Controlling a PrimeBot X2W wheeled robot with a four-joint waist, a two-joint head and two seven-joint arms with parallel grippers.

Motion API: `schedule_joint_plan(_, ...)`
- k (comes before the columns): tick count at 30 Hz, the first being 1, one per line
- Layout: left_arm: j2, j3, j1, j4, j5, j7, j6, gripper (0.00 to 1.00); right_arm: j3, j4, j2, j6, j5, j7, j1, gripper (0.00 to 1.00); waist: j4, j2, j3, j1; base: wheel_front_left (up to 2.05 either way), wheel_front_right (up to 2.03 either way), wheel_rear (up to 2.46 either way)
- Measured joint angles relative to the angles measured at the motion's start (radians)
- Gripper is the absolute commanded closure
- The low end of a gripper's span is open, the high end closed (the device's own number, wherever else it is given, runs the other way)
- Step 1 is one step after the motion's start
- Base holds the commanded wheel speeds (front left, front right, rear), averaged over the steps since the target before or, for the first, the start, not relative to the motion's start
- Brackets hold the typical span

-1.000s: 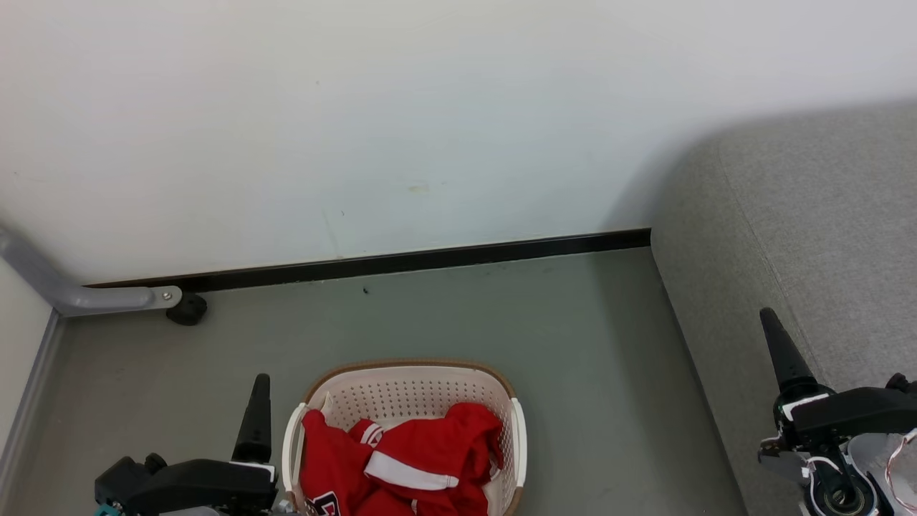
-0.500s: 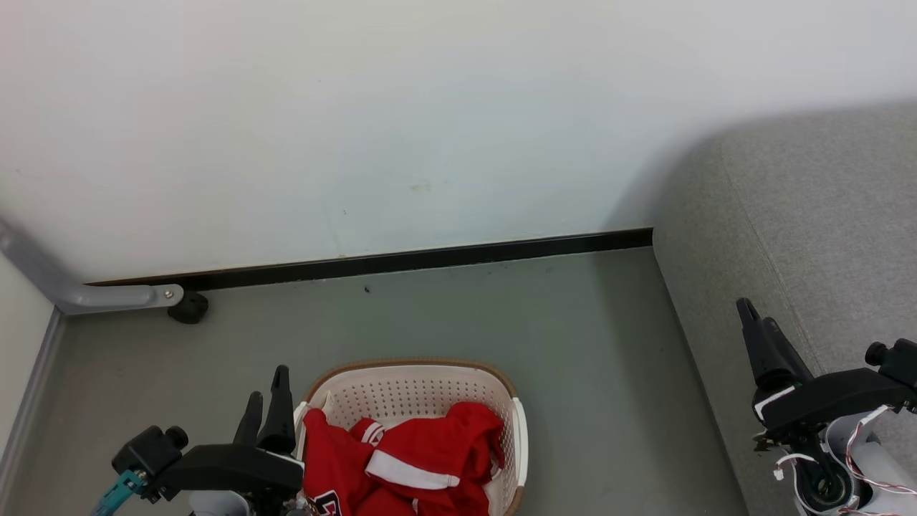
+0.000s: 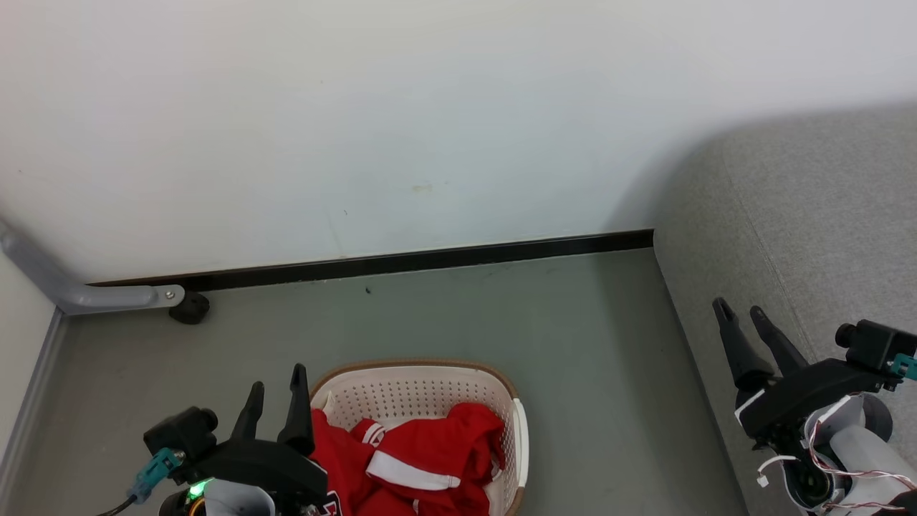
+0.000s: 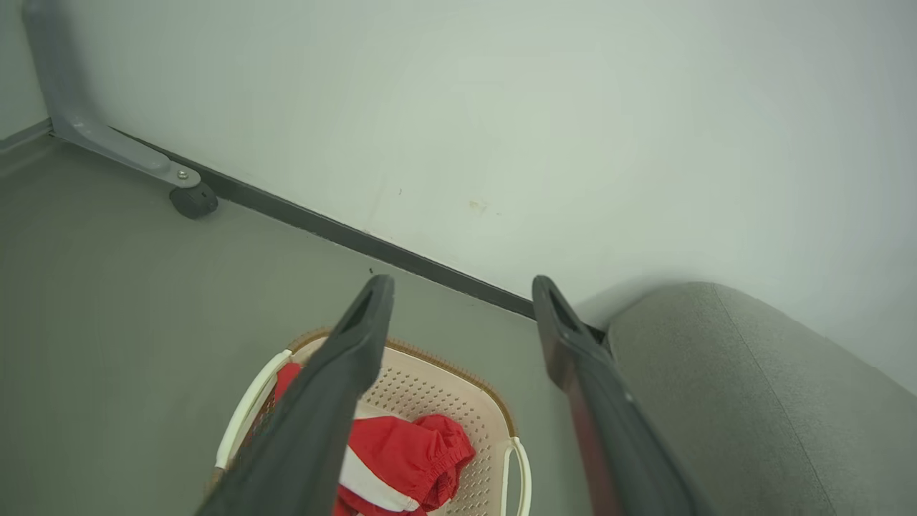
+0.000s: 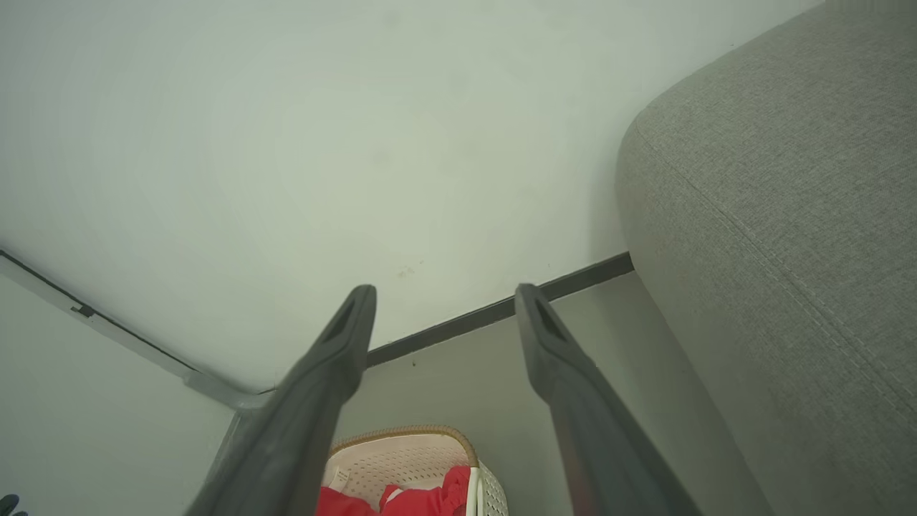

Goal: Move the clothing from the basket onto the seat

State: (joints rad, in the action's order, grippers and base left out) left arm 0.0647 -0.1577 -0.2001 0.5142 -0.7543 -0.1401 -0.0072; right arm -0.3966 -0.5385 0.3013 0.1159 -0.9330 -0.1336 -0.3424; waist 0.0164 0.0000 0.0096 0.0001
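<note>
Head view: the left gripper (image 3: pixel 277 376) holds its two dark fingers apart with nothing between them, at the near left corner of the basket (image 3: pixel 415 365). Its right finger crosses the rim just beside the clothes (image 3: pixel 430 448); I cannot tell whether it touches them. The right gripper (image 3: pixel 737 307) is spread and empty too, pointing away over the left edge of the sofa (image 3: pixel 824 215), well apart from the basket.

A second ago each gripper showed as a single dark spike, and the left one stood out over the floor (image 3: pixel 458 315), left of the basket. Now both show two fingers with a gap, the left has slid right to the basket, and the right has drifted a little left. The wall and skirting sit where they were, so the arms moved, not the camera. I read this as the left arm readying for a first grab. Its fingers point at the far wall, so they would need to tip down into the pile.

The clothes are a soft red heap in the near half of the basket, bunched and folded over. A broad white band crosses the top fold, with a gathered edge on the right. The far half shows the bare perforated inner wall. None of the clothes lie on the sofa yet
</note>
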Motion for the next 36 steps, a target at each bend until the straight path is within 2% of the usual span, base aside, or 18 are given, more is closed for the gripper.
schedule_joint_plan(29, 0.005, -0.049, -0.024, 0.016, 0.464, -0.104, 0.088, 0.0, -0.175, -0.157, 0.088, 0.008, 0.315, -0.109, -0.147, 0.0, 0.002, 0.0001, 0.004, 0.0, 0.0, 0.0, 0.0)
schedule_joint_plan(36, 0.004, -0.036, -0.025, 0.014, 0.482, -0.11, 0.095, 0.0, -0.153, -0.175, 0.089, 0.008, 0.321, -0.115, -0.158, 0.0, 0.002, 0.0, 0.002, 0.0, 0.0, 0.0, 0.0)
